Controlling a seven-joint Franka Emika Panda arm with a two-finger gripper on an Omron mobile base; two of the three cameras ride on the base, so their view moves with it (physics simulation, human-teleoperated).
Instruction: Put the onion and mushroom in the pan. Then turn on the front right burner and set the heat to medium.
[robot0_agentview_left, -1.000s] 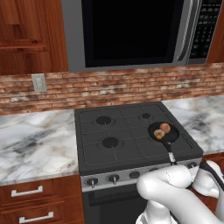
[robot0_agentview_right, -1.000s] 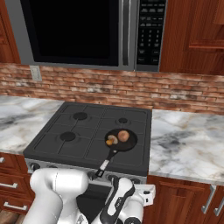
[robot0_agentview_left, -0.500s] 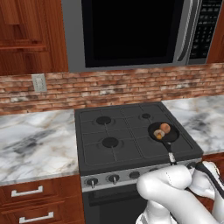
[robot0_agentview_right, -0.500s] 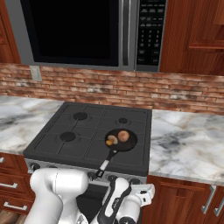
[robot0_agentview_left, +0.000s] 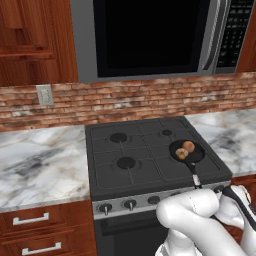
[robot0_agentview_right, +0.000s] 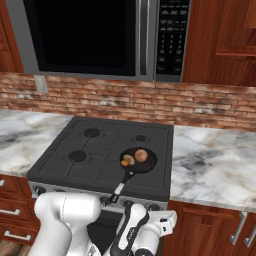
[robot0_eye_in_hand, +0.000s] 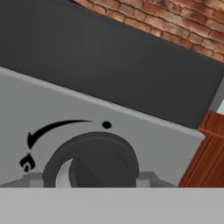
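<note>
onion and mushroom sit in the pan, small round black, thin handle with silver middle, on the front right burner of the stove. hand view: pincer tips flank a round dark knob on the grey front panel, clamped on it. marble tabletop, brick wall, microwave above.

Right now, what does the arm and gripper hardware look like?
The arm is glossy white with rounded, bulbous link shells and dark joints; a black band with a white stripe shows near the wrist in the left base view. The gripper shows as small light-grey finger tips. No loose cables are visible.
</note>
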